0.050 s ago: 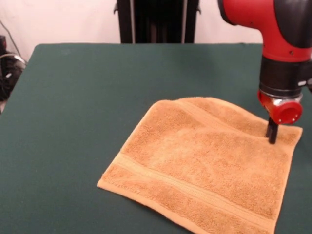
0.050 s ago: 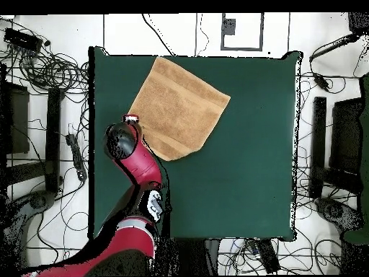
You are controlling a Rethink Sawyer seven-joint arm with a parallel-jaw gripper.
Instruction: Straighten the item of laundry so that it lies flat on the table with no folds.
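The hand [image 1: 272, 132], grip state unclear, presses the towel [image 1: 204, 165] corner; it probably should drag outward, low along the table [image 1: 87, 97], flattening the ridge.

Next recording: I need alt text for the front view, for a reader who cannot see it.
A golden-orange towel lies spread on a dark green table, nearly flat, with a soft ridge running near its far edge. A red and black arm comes down at the right, and its dark tool meets the towel by the far right corner.
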